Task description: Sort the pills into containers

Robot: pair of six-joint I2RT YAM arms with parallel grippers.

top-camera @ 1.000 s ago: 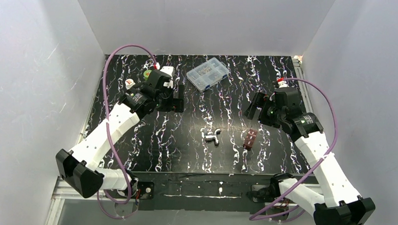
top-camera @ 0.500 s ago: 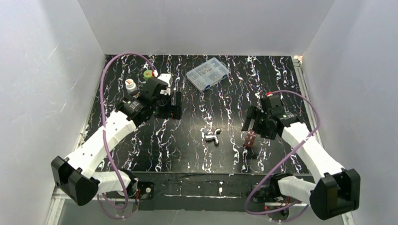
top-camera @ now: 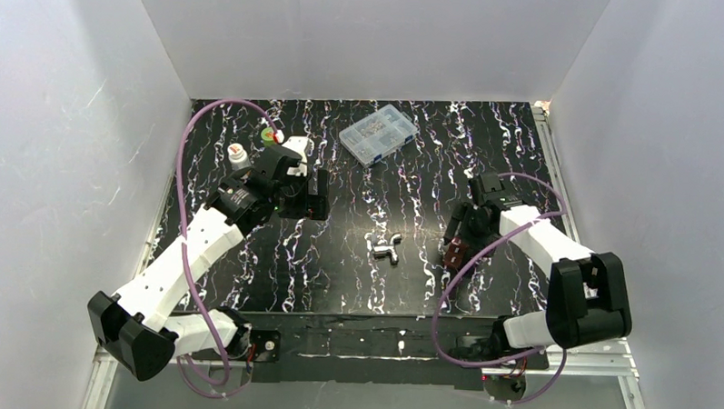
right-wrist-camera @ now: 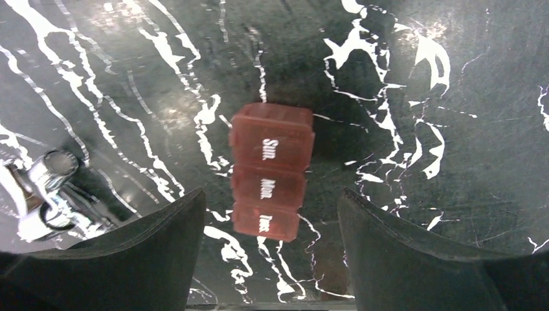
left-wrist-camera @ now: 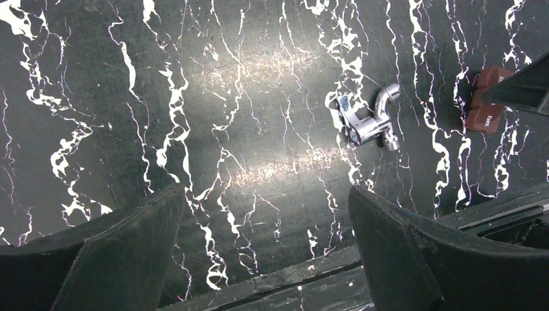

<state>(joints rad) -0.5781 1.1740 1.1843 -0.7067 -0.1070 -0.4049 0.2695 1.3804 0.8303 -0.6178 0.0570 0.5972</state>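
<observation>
So the pill case [right-wrist-camera: 268, 172] is lying flat on the bench, right of the middle and toward the near edge, with a shiny metal fitting [top-camera: 387, 251] a little off to its left. It's three small red-brown compartments in a row (Sun, Mon, Tues printed on the lids). The right gripper [right-wrist-camera: 272, 194] hangs right over it with its jaws spread, one down each long side with a gap both ways, so nothing's pinched. The left gripper [left-wrist-camera: 265, 188] is over the left half of the bench, jaws wide apart and empty. My guess on handling: it's light, stiff plastic with smooth sides, so it'll skate or twist if one jaw lands first. I'd squeeze gently across the narrow width at the middle compartment, since those lids probably pop open easily
</observation>
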